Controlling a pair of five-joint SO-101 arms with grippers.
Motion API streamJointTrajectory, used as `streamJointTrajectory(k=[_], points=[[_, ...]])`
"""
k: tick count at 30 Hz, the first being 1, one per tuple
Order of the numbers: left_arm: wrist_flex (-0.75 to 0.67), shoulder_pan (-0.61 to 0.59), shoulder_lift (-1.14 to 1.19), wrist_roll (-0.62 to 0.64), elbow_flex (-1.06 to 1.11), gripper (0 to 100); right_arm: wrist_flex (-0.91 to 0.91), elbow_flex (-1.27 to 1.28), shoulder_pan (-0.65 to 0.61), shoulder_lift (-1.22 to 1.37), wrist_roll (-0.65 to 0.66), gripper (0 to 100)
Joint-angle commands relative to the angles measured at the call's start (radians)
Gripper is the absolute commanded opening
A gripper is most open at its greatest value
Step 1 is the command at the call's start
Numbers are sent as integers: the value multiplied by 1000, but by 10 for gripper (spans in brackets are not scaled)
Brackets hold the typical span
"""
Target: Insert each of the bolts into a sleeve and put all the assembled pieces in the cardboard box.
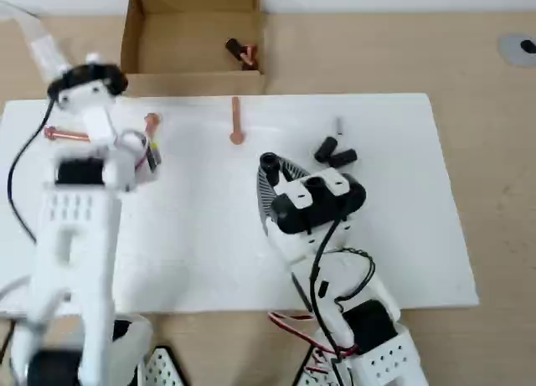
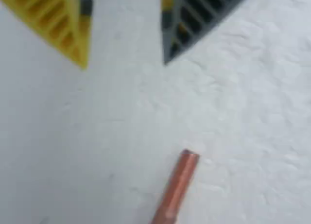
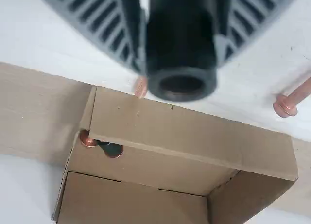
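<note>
In the high view the right hand [image 1: 270, 178] gripped a black sleeve [image 1: 269, 162]; a bolt [image 1: 237, 120] lay on the white sheet [image 1: 201, 218] just ahead of it, loose sleeves [image 1: 335, 154] lay close beside it, and the cardboard box [image 1: 134, 34] stood farther ahead on the table [image 1: 494, 151], while the left hand [image 1: 151, 151] hung over the sheet. In the left wrist view that hand [image 2: 125, 62] stood wide with nothing between its fingers, and a copper bolt [image 2: 177, 185] lay on the sheet near the fingertips, not touching them. In the right wrist view the hand [image 3: 180, 54] was clamped on the sleeve [image 3: 181, 83], whose open end faced the box [image 3: 194, 136]; inside the box lay what seemed to be an assembled piece [image 3: 104, 147].
</note>
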Motion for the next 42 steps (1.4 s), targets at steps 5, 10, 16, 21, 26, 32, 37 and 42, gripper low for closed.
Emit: streamJointTrajectory(k=[5, 10, 16, 21, 26, 32, 37, 42], points=[[285, -23, 536, -189, -572, 114, 0, -70, 15, -24, -8, 9], [313, -64, 730, -216, -793, 114, 0, -67, 15, -25, -9, 9], [311, -61, 866, -258, -959, 115, 0, -61, 15, -25, -9, 9], [310, -61, 987, -262, -1112, 115, 0, -59, 13, -24, -11, 9], [315, -60, 1133, -264, -1266, 115, 0, -54, 13, -25, -11, 9], [371, -15, 1265, -276, -1402, 163, 0, -33, 13, -25, -12, 9], [377, -12, 1340, -276, -1504, 167, 0, -35, 13, -25, -52, 9], [370, -55, 1423, -273, -1544, 164, 0, -33, 15, -25, -52, 9]])
